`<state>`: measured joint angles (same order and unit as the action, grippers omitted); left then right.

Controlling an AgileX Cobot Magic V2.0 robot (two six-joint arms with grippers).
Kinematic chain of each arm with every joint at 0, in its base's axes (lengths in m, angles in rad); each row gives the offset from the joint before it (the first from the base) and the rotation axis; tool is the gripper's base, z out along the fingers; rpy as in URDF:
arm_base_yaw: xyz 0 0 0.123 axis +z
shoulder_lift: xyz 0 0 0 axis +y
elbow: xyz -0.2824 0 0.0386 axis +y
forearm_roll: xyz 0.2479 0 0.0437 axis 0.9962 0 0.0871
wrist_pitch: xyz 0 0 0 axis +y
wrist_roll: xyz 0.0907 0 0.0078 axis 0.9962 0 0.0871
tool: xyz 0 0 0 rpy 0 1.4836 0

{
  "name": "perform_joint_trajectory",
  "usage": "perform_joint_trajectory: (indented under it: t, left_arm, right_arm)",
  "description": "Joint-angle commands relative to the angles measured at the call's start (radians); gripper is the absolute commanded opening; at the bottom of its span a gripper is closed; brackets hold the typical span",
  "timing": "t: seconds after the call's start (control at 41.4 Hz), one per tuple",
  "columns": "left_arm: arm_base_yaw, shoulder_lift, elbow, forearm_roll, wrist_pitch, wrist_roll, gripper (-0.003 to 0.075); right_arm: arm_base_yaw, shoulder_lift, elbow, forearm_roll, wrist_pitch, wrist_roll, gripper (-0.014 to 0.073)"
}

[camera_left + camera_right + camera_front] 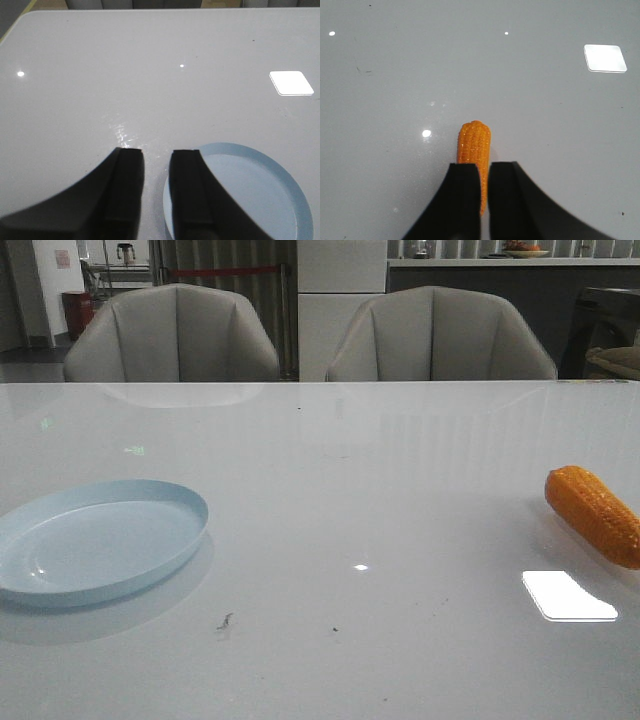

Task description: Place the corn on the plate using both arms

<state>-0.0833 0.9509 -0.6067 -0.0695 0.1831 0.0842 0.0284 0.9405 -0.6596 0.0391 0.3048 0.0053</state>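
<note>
Both grippers (154, 187) (484, 195) only wrist-visible.

Left hand (156, 165): two black fingers (127, 190), a narrow gap between them, nothing held.
Plate (280, 175): pale blue, round, partly behind one finger.
Bench (150, 75): glossy grey-white, with bright light reflections.

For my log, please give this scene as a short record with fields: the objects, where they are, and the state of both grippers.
corn: lying on table, right side
plate: left side, nothing on it
left gripper: above table beside plate, fingers slightly apart, holding nothing
right gripper: above corn, fingers nearly together, holding nothing
task state: corn not yet on plate
</note>
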Motion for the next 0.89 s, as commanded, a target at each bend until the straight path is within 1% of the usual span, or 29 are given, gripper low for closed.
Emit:
perform_joint_trajectory:
  t: [0.0,0.048,0.097,0.145,0.266,0.411,0.531,0.7,0.87]
  left_arm:
    - [-0.005,0.008,-0.036,-0.016,-0.077,-0.013,0.0402]
    - [-0.005,0.018,-0.036,-0.016,-0.084,-0.013,0.0416]
    - [-0.005,0.031,-0.036,-0.016,-0.084,-0.013,0.0414]
    - [-0.005,0.046,-0.036,-0.016,-0.075,-0.013,0.0414]
    - [-0.005,0.081,-0.039,-0.046,-0.024,-0.013,0.0414]
    - [-0.005,0.141,-0.115,-0.089,0.121,-0.013,0.0414]
    - [0.005,0.236,-0.242,-0.103,0.259,-0.013,0.0415]
    - [0.055,0.418,-0.464,-0.103,0.47,-0.028,0.0415]
    - [0.065,0.624,-0.642,-0.103,0.643,-0.028,0.0414]
  right_arm:
    - [-0.002,-0.008,-0.037,0.004,-0.084,-0.005,0.0423]
    - [-0.002,-0.008,-0.037,0.004,-0.083,-0.005,0.0503]
    - [-0.002,-0.008,-0.037,0.004,-0.086,-0.005,0.0557]
    - [-0.002,-0.008,-0.037,0.004,-0.087,-0.005,0.058]
    - [-0.002,-0.008,-0.037,0.004,-0.08,-0.005,0.0582]
    - [-0.002,-0.008,-0.037,0.004,-0.079,-0.005,0.0582]
    - [-0.002,-0.008,-0.037,0.008,-0.044,-0.005,0.0582]
    - [-0.002,-0.008,-0.037,0.009,0.021,-0.005,0.058]
    - [-0.002,-0.008,-0.037,0.009,0.036,-0.005,0.058]
